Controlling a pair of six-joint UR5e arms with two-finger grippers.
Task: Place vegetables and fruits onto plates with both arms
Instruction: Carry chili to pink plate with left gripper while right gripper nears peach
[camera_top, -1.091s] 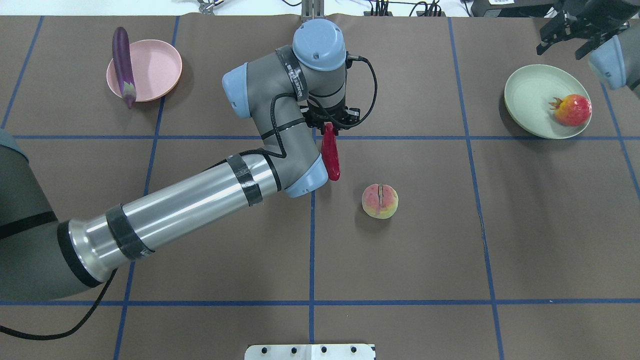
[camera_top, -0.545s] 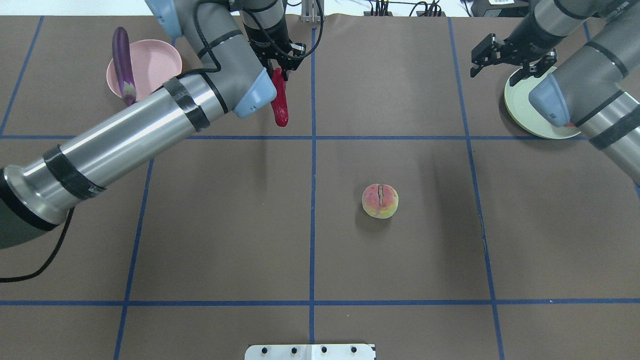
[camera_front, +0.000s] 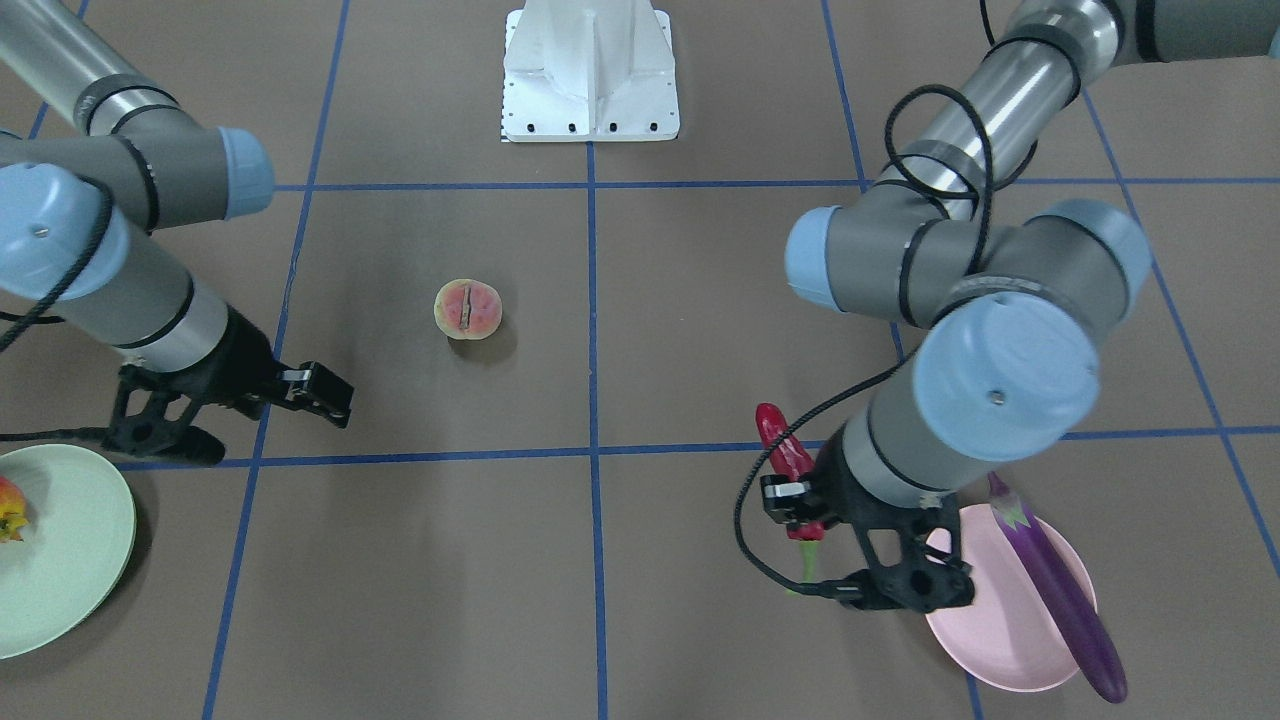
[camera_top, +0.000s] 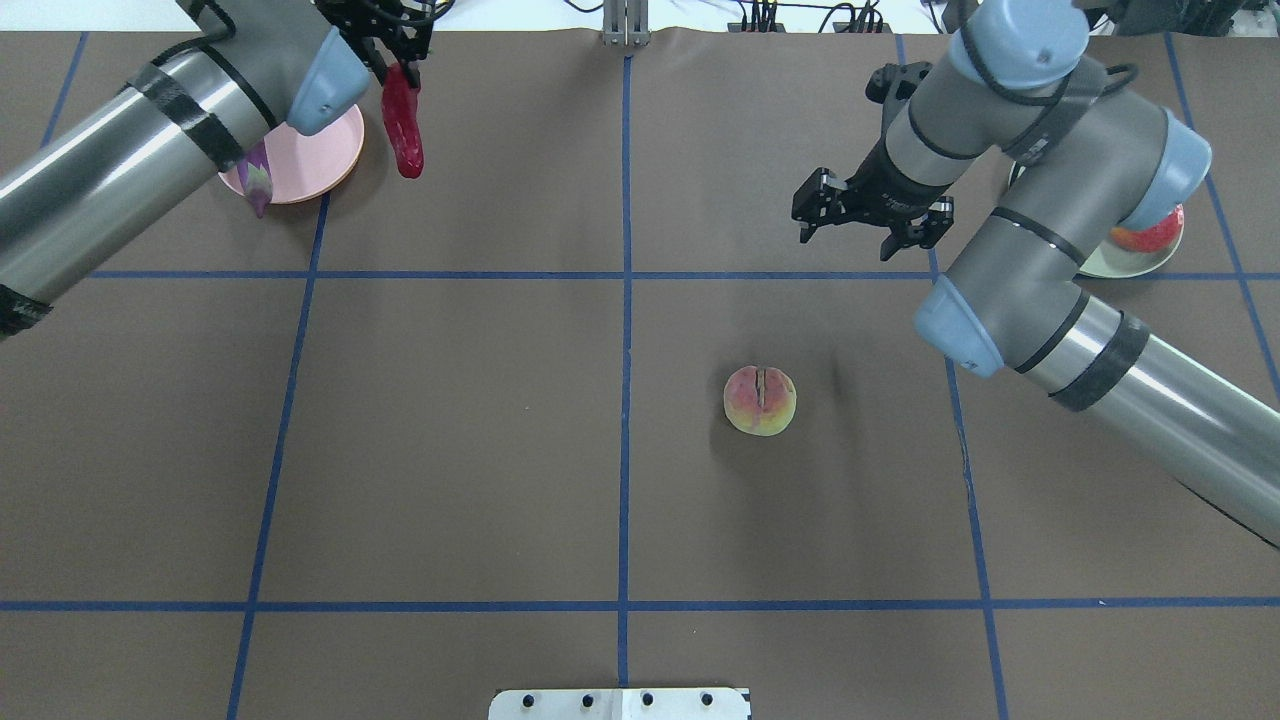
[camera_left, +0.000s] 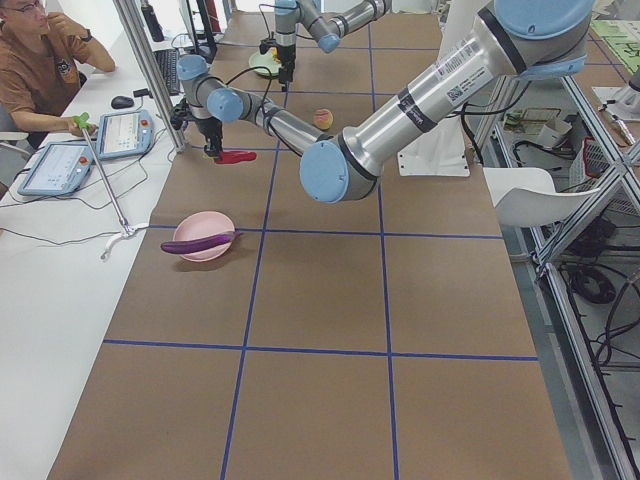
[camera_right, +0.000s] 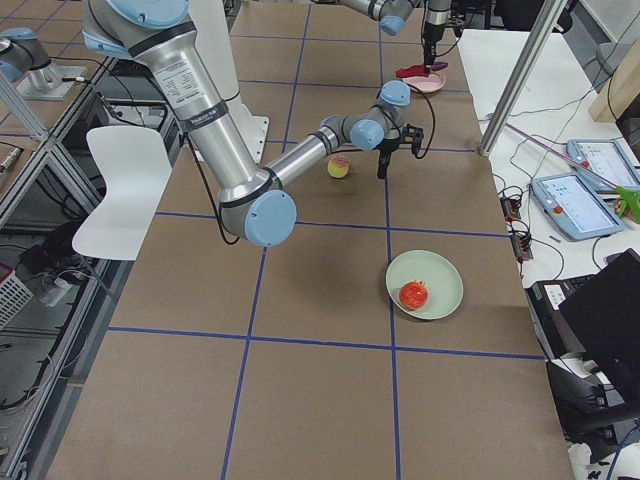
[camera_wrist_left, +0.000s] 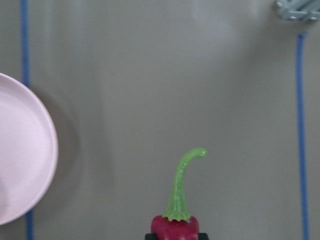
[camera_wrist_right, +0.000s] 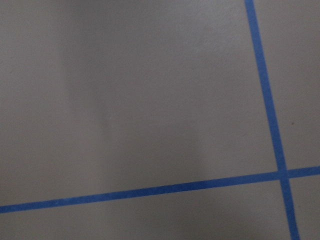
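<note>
Chili pepper hangs pinched in left end effector beside the pink plate; right end effector wide.

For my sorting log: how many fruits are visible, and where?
2. The peach lies on the bare table; the pomegranate sits on the green plate.

Chili: red shoulder at bottom centre, cut off by the frame edge.
Stem: green, rises from the chili and curls right at its tip.
Gripper: black tips just show on either side of the chili, tight against it.
Plate: pink, part in view at the left edge, apart from the chili.
Table: brown.
Tape: blue line down the right; another at left meets the plate.
Fitting: grey metal, top right corner.
</note>
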